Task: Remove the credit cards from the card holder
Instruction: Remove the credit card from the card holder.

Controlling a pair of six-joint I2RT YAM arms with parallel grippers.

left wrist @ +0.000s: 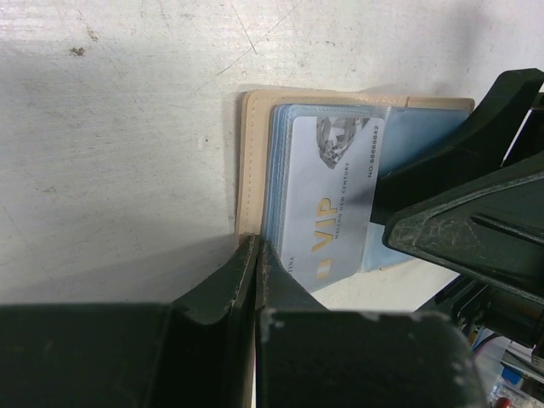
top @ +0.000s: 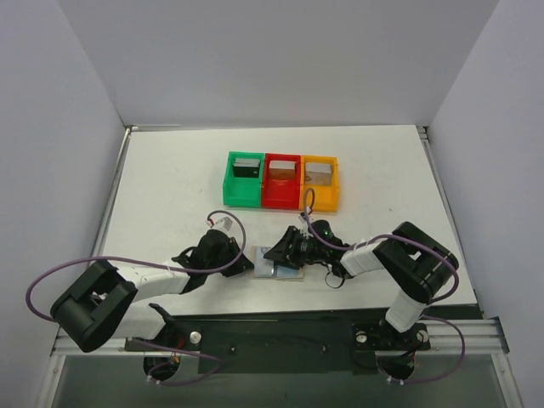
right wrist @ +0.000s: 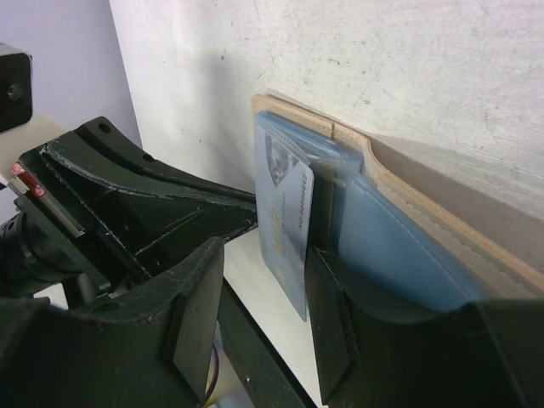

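Observation:
The tan card holder lies open on the table between the arms, its bluish pockets showing. My left gripper is shut on its tan edge at the left side. A pale grey VIP credit card sticks partway out of a pocket. My right gripper stands open around that card. The card lies against one finger and the other finger stands apart from it. In the top view the right gripper sits over the holder, facing the left gripper.
Behind the holder stand a green bin, a red bin and an orange bin in a row, each with one card in it. White walls enclose the table on three sides.

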